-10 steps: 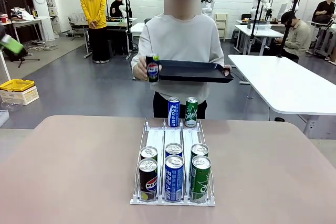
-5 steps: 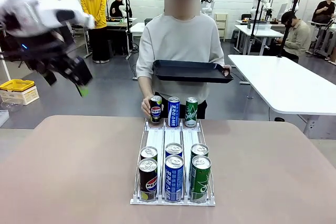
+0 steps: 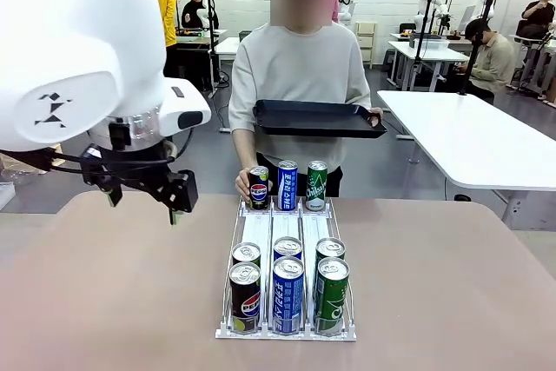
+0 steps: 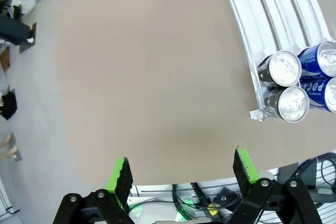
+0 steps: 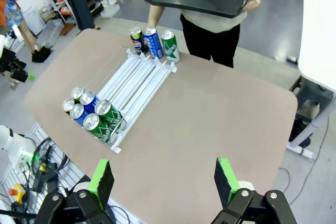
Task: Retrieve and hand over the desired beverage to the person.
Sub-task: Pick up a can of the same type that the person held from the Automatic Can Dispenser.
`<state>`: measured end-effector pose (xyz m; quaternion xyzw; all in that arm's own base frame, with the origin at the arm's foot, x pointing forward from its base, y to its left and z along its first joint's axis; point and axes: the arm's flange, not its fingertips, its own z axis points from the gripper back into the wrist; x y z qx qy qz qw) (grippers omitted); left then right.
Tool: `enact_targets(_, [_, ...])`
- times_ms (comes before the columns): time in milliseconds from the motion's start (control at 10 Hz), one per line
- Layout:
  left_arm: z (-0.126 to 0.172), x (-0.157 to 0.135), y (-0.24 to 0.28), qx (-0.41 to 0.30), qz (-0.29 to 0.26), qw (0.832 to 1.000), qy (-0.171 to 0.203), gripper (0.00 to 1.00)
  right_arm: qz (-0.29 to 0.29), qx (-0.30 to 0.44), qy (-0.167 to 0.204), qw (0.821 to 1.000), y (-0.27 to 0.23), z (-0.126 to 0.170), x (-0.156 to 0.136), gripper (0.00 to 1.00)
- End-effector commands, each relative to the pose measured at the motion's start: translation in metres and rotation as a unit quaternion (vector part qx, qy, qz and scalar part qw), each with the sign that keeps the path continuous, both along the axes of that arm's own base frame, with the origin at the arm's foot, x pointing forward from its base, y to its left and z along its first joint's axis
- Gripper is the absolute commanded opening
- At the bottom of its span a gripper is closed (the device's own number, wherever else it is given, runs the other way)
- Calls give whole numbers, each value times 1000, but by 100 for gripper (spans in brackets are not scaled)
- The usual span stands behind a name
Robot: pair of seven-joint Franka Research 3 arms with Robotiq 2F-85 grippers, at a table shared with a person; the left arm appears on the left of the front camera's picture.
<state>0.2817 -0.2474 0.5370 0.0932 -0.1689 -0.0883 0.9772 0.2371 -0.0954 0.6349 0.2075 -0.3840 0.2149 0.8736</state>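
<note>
hovering spread apart, the left hand (image 3: 143, 206) is well left of the far pepsi can (image 3: 258, 187).

left pincer (image 4: 182, 166) — jaws apart | right pincer (image 5: 164, 174) — jaws apart

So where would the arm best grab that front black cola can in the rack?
Probably the upper body of the front black can, from straight above: it stands upright, its tapered shoulder leaves gaps, while the blue can beside it, the can behind and the rack rails crowd its lower sides.
</note>
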Motion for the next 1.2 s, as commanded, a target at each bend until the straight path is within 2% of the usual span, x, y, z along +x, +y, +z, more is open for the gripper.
enact_targets(0, [1, 7, -3, -45, -3, 999, 16, 100, 8, 6, -1, 1000, 0, -1, 1, 100])
enact_targets(100, [0, 0, 0, 0, 0, 1000, 0, 100, 8, 6, -1, 1000, 0, -1, 1, 100])
enact_targets(700, [0, 0, 0, 0, 0, 1000, 0, 100, 8, 6, -1, 1000, 0, -1, 1, 100])
enact_targets(800, [-1, 2, -3, -8, -6, 1000, 7, 100, 8, 6, -1, 1000, 0, -1, 1, 100])
enact_targets(900, [-17, -9, -16, -16, -18, 1000, 17, 100, 8, 6, -1, 1000, 0, -1, 1, 100])
enact_targets(1100, [-32, -18, -41, -80, 17, 994, 68, 100, 8, 6, -1, 1000, 0, -1, 1, 100])
